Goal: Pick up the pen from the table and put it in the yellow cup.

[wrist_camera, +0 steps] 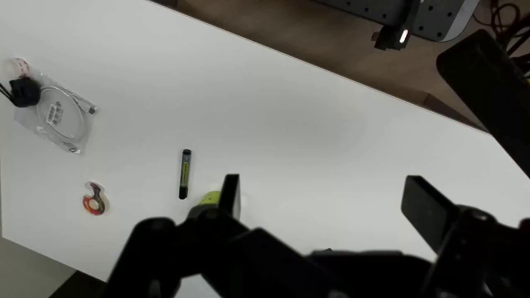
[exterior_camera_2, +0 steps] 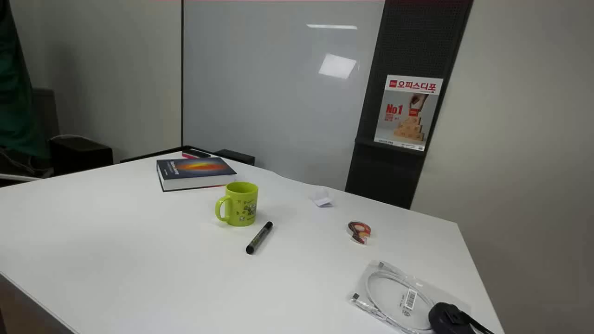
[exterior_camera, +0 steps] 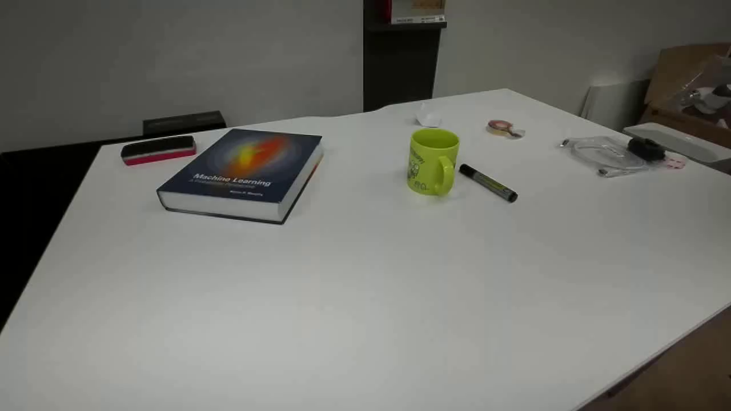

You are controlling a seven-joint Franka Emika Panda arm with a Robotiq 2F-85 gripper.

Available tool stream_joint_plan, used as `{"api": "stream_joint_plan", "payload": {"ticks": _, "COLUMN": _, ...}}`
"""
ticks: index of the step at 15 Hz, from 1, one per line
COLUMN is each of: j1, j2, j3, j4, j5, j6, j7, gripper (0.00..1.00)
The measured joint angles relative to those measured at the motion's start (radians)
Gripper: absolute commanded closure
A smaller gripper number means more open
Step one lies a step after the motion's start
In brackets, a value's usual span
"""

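The pen (exterior_camera: pixel 488 183), a black marker with a grey and yellow label, lies flat on the white table (exterior_camera: pixel 342 297). It also shows in an exterior view (exterior_camera_2: pixel 259 238) and in the wrist view (wrist_camera: pixel 185 174). The yellow cup (exterior_camera: pixel 421 165), a yellow-green mug, stands upright close beside the pen (exterior_camera_2: pixel 246 208). In the wrist view only a small part of the cup (wrist_camera: pixel 210 198) shows; a finger hides the rest. My gripper (wrist_camera: pixel 324 188) is open and empty, above the table, with the pen to the left of its fingers in the wrist view. The gripper is out of both exterior views.
A thick book (exterior_camera: pixel 240 171) lies beyond the cup, with a red-and-black eraser (exterior_camera: pixel 159 150) near it. A tape roll (wrist_camera: pixel 95 200), a crumpled white paper (exterior_camera_2: pixel 321 198) and a bagged cable (wrist_camera: pixel 62 111) with a black object (wrist_camera: pixel 25 92) on it also lie on the table.
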Motion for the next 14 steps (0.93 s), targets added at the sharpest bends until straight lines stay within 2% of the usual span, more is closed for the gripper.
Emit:
{"api": "stream_joint_plan", "payload": {"ticks": 11, "j1": 0.0, "j2": 0.001, "j3": 0.0, "j4": 0.0, "j5": -0.001, "j6": 0.0, "j7": 0.0, "gripper": 0.0}}
{"api": "stream_joint_plan", "payload": {"ticks": 14, "j1": -0.011, "j2": 0.0, "j3": -0.022, "j4": -0.014, "j5": -0.021, "j6": 0.029, "j7": 0.001, "gripper": 0.0}}
